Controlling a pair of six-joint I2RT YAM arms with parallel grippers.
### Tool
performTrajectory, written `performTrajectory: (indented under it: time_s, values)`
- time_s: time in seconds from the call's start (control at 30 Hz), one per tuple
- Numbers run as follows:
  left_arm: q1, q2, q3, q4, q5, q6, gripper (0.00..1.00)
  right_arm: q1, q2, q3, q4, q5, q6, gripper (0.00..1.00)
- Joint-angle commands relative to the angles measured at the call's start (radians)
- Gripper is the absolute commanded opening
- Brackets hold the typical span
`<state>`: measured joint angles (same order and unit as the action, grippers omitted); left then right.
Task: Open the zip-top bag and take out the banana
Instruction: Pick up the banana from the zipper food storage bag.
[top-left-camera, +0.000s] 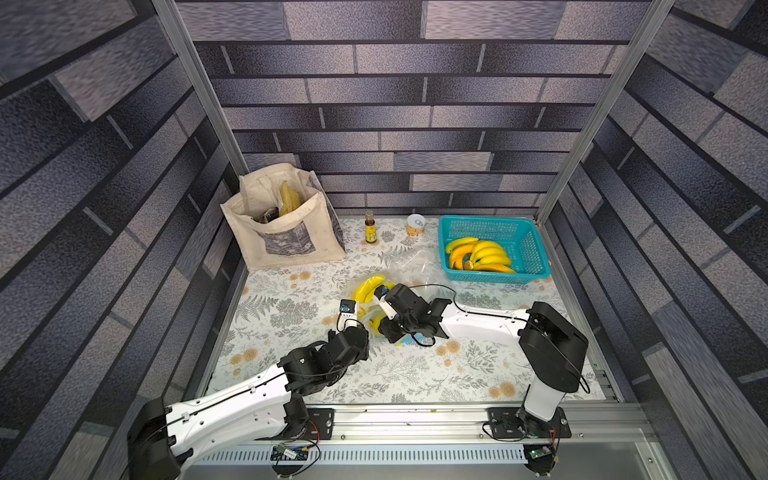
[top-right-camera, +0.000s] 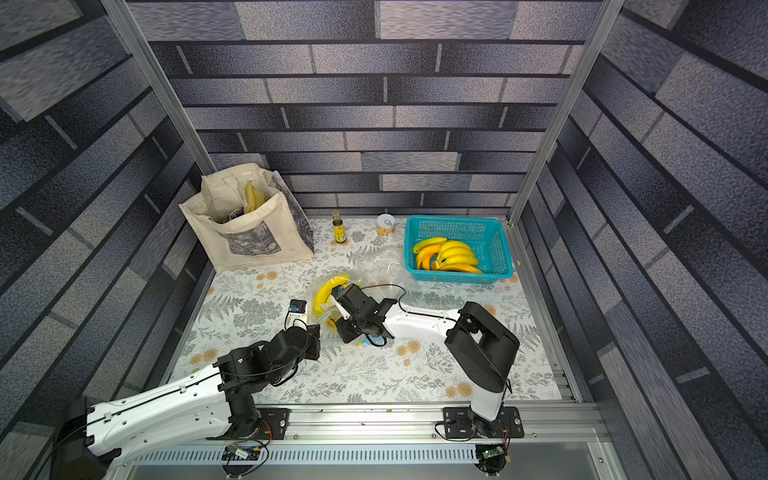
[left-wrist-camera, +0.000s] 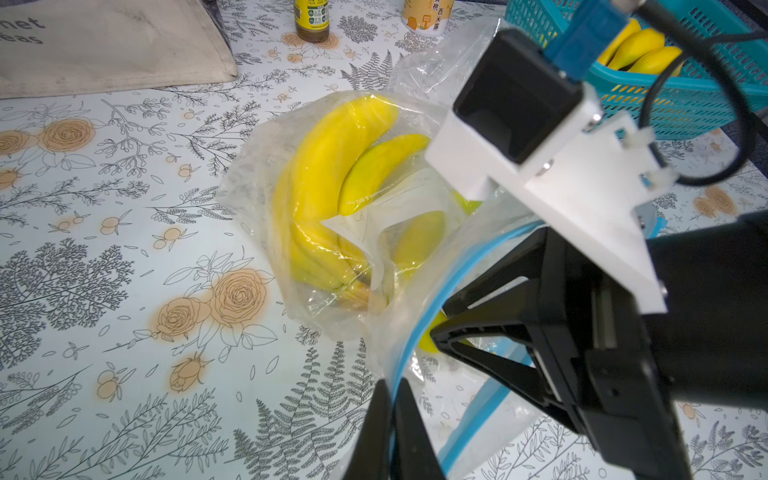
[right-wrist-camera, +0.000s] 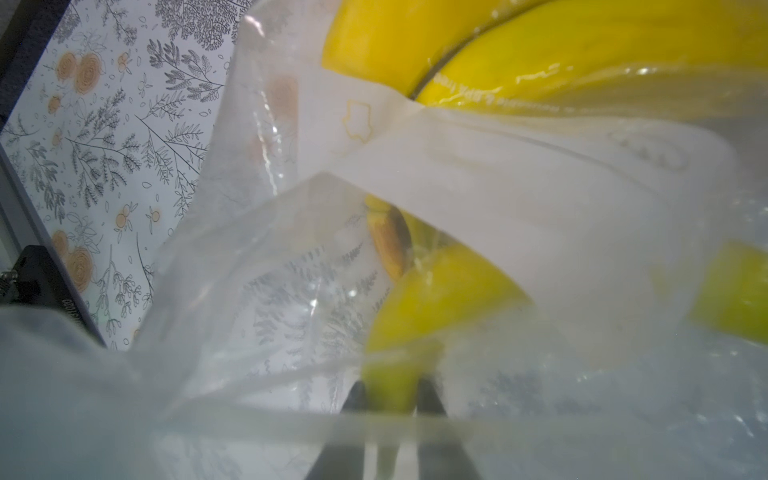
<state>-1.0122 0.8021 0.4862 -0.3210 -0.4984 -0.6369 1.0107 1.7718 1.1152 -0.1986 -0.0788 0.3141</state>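
Bag-opening part looks done: the zip-top bag (left-wrist-camera: 257, 187) lies mid worktop (top-left-camera: 415, 374), its mouth with the blue zip strip (left-wrist-camera: 419, 316) gaping toward the arms. The left gripper (left-wrist-camera: 392, 395) is pressed together on the rim of that mouth, holding it up. The right gripper (right-wrist-camera: 390, 395) is inside the mouth, its fingers pinching a yellow stretch of one fruit. The banana (left-wrist-camera: 324, 178), a small bunch, is wholly inside the bag on the worktop, so what is left, by my read: pull it out clear of the plastic. Risk: film dragging along with it. Writing: the tote bag (left-wrist-camera: 104, 50) shows cut-off letters "net" and "eas". The can (left-wrist-camera: 426, 16) carries Chinese characters, seemingly 西米露. The bottle (left-wrist-camera: 311, 20) has a yellow-green label, too small to read. Faint small print on the bag film, maybe "BPA", not sure. A teal basket (top-left-camera: 536, 249) at the back holds more bananas.
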Motion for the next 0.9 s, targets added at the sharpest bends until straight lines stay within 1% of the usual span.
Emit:
performTrajectory:
  time_s: [0.0, 0.17, 0.23, 0.27, 0.3, 0.33, 0.37, 0.47, 0.7, 0.77, 0.87]
  values:
    - [0.006, 0.001, -0.011, -0.006, -0.015, -0.018, 0.07, 0.008, -0.005, 0.005, -0.034, -0.012, 0.001, 0.13]
    - [0.005, 0.009, -0.011, -0.016, -0.019, -0.022, 0.07, 0.008, -0.061, -0.005, -0.06, -0.028, 0.011, 0.1]
    - [0.005, 0.011, -0.012, -0.014, -0.02, -0.023, 0.07, 0.009, -0.076, -0.006, -0.078, -0.024, 0.006, 0.11]
    - [0.006, 0.015, -0.011, -0.011, -0.018, -0.023, 0.07, 0.008, -0.077, -0.008, -0.081, -0.024, 0.003, 0.16]
    - [0.007, 0.017, -0.012, -0.009, -0.017, -0.024, 0.07, 0.008, -0.071, -0.008, -0.084, -0.027, 0.001, 0.31]
    - [0.006, 0.019, -0.011, -0.005, -0.017, -0.021, 0.07, 0.008, -0.063, -0.006, -0.085, -0.039, -0.002, 0.38]
    - [0.006, 0.023, -0.008, -0.006, -0.015, -0.022, 0.07, 0.009, -0.05, -0.002, -0.087, -0.055, -0.007, 0.4]
    - [0.005, 0.029, -0.005, -0.007, -0.012, -0.022, 0.07, 0.009, -0.014, 0.017, -0.09, -0.076, -0.007, 0.41]
    - [0.005, 0.017, -0.009, -0.013, -0.017, -0.024, 0.08, 0.011, 0.059, 0.077, -0.154, -0.073, -0.033, 0.42]
    - [0.005, 0.009, -0.013, -0.014, -0.019, -0.027, 0.08, 0.009, 0.07, 0.081, -0.154, -0.078, -0.033, 0.42]
    - [0.007, 0.002, -0.016, -0.016, -0.019, -0.028, 0.08, 0.009, 0.083, 0.093, -0.163, -0.082, -0.037, 0.38]
